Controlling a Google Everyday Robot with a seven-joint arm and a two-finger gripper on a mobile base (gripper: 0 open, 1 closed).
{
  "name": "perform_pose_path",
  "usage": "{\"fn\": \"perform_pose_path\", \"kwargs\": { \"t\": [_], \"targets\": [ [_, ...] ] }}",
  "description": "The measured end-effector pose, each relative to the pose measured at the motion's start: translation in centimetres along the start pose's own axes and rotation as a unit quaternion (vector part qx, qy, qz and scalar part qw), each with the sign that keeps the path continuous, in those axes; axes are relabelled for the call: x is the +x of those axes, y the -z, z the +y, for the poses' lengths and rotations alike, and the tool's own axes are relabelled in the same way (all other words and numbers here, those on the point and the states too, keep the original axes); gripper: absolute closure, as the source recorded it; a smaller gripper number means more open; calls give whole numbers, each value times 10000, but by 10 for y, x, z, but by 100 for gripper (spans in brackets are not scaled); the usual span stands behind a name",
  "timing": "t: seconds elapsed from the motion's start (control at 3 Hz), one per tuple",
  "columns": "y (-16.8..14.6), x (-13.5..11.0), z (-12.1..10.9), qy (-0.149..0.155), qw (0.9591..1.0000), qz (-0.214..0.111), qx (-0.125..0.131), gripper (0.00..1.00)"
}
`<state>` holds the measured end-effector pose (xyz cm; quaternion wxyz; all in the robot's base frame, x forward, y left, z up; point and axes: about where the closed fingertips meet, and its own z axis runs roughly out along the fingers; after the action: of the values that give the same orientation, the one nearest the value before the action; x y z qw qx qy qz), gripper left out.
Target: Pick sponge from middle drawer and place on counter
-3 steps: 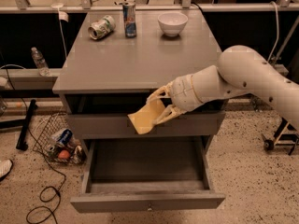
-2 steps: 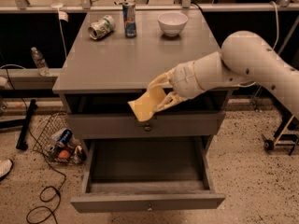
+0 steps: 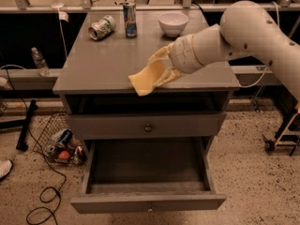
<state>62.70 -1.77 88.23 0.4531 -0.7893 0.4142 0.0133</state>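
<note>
Sponge (image 3: 144,81) is in the gripper (image 3: 159,72), pale yellow, tilted, hanging at the counter's (image 3: 103,60) front edge a bit right of centre; its lower corner droops just past that edge; can't tell if it touches the top. Gripper is clenched on the sponge's upper right part, fingers (image 3: 161,59) pinching it from both sides; I see the arm (image 3: 243,32) coming in from the right side, over the front-right corner. Middle drawer (image 3: 147,203) below is pulled out wide, nothing showing inside it; upper drawer (image 3: 148,125) w/ round knob is closed. At the back edge of the counter: white bowl (image 3: 173,22) right of centre, upright can (image 3: 130,19) beside it to the left, crushed can (image 3: 102,27) lying on its side further left; all well apart from the sponge. Floor left of the cabinet: wire basket (image 3: 58,142) w/ bits in it.
</note>
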Motion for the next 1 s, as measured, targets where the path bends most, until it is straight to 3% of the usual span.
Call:
{"fn": "perform_pose_path", "kwargs": {
  "t": [0.33, 0.67, 1.0],
  "targets": [
    [0, 19, -25, -279, 9986, 261, 354, 100],
    [-4, 44, -45, -694, 9941, 475, 682, 100],
    [-7, 81, -56, -1489, 9828, 785, 760, 98]
  ]
}}
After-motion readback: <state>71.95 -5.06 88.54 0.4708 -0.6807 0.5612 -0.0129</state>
